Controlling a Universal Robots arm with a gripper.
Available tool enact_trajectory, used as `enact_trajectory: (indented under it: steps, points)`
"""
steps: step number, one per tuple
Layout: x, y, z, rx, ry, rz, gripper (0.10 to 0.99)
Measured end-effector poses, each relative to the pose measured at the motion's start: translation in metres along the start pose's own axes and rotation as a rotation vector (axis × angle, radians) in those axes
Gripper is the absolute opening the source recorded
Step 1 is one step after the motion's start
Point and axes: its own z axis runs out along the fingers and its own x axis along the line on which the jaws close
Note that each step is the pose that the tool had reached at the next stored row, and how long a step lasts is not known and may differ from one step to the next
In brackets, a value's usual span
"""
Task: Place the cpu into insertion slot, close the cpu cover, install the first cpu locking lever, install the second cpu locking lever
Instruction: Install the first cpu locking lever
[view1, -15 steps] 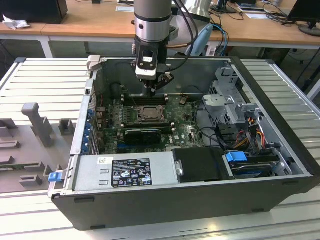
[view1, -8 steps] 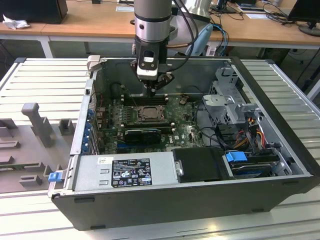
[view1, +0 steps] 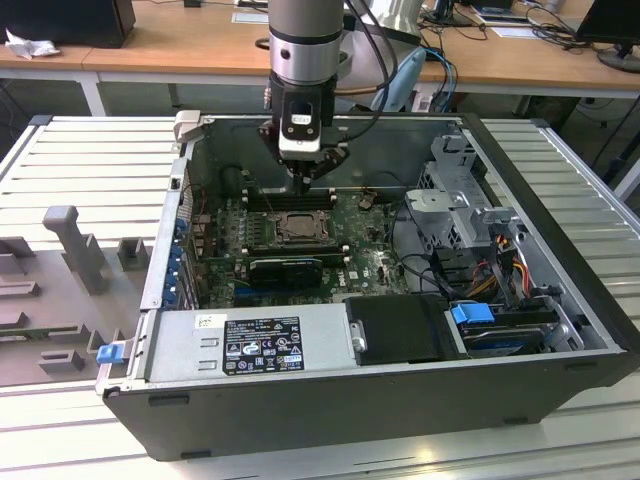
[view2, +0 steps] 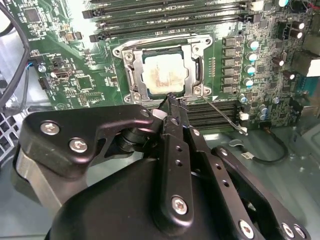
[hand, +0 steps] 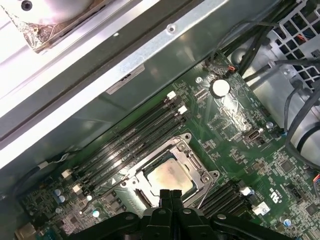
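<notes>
The black pincer (view2: 170, 99), tips pressed together and holding nothing, hangs over the edge of the insertion slot (view2: 121, 51). Just past it the cpu (view2: 161, 75) sits under the closed cpu cover (view2: 137, 80). Beside the pincer 1 thin lever (view2: 227, 117) sticks out loose. It likely needs a gentle push down.

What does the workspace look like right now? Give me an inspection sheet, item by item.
Surface: slatted metal table carrying an open computer case.
Job's things: cpu lies in the insertion slot; cpu cover is down over it; one thin wire lever juts away from the socket's corner.
Clutter: grey fixture blocks on the table at the exterior view's left.
Grippers: the gripper is shut, tips at the socket's edge, nothing visibly held.
Cables: black lead beside the board; coloured bundle at the exterior view's right.
Surroundings: wooden desks behind.
</notes>
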Motion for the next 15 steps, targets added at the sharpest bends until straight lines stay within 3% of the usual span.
enact_trajectory:
  steps: [8, 15]
  points:
    - [0.0, 0.0, 0.0, 0.001, 0.004, -0.08, 0.106]
    - [0.0, 0.0, 0.0, 0.002, 0.0117, -0.237, 0.106]
